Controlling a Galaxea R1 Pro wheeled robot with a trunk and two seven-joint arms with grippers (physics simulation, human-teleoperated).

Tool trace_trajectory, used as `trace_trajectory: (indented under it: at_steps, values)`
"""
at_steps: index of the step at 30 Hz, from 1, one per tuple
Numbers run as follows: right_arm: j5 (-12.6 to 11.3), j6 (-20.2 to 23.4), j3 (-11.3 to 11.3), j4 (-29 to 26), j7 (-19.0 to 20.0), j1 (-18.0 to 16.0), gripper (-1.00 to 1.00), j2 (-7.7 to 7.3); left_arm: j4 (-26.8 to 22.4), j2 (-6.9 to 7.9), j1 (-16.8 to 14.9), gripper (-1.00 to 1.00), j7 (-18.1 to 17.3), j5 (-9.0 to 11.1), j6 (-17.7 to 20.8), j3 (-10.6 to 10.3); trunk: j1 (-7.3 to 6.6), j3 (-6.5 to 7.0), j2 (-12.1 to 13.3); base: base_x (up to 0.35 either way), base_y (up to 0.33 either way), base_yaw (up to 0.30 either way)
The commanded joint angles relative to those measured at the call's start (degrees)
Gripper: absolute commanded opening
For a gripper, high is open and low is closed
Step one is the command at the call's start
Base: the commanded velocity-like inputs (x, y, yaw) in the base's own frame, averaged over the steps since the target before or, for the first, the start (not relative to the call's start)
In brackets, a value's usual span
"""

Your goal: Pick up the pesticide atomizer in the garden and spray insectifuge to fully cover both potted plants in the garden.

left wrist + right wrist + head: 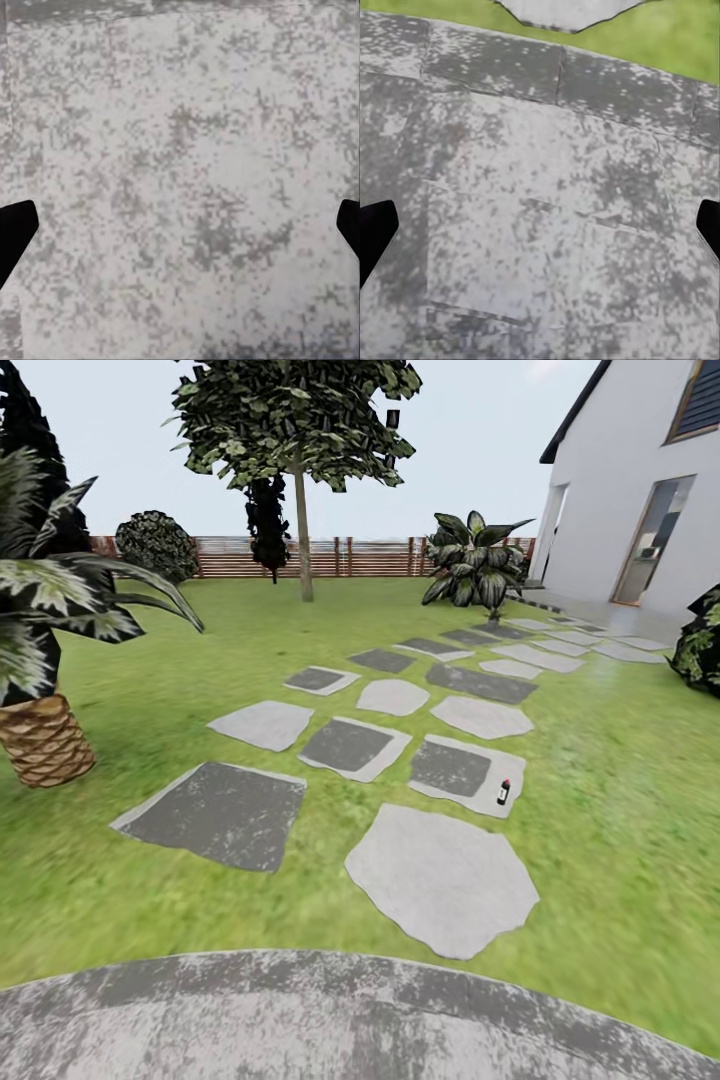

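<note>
The pesticide atomizer [503, 791] is a small dark bottle with a white label, standing upright on a pale stepping stone [462, 773] in the lawn, ahead and slightly right of me. The potted plants are out of view. My left gripper [180, 232] hangs open over mottled grey patio stone, its black fingertips [15, 232] at the two edges of the left wrist view. My right gripper [540, 232] is open too, above the patio slabs near the grass edge, with nothing between its fingers.
The round grey patio [300, 1020] lies directly below me. Stepping stones lead across the lawn toward the white house [640, 510]. A palm [45, 730] stands at the left, a tree [300, 490] and a large broad-leaved plant [475, 560] by the fence, a dark bush [700, 645] at the right.
</note>
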Motion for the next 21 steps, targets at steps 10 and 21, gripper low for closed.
trace_trajectory:
  at_steps: [10,21]
  values:
    - [0.01,-0.18,-0.25,0.11,-0.04,-0.03,1.0,0.05,0.06,0.02,-0.03,1.0,-0.04,-0.15,-0.2,-0.04,0.03,-0.05,-0.02,0.339,0.0,-0.025]
    - [0.03,-0.18,-0.25,0.12,-0.03,-0.03,1.0,0.05,0.06,0.02,-0.03,1.0,-0.04,-0.15,-0.2,-0.04,0.03,-0.05,-0.02,0.339,0.028,-0.199]
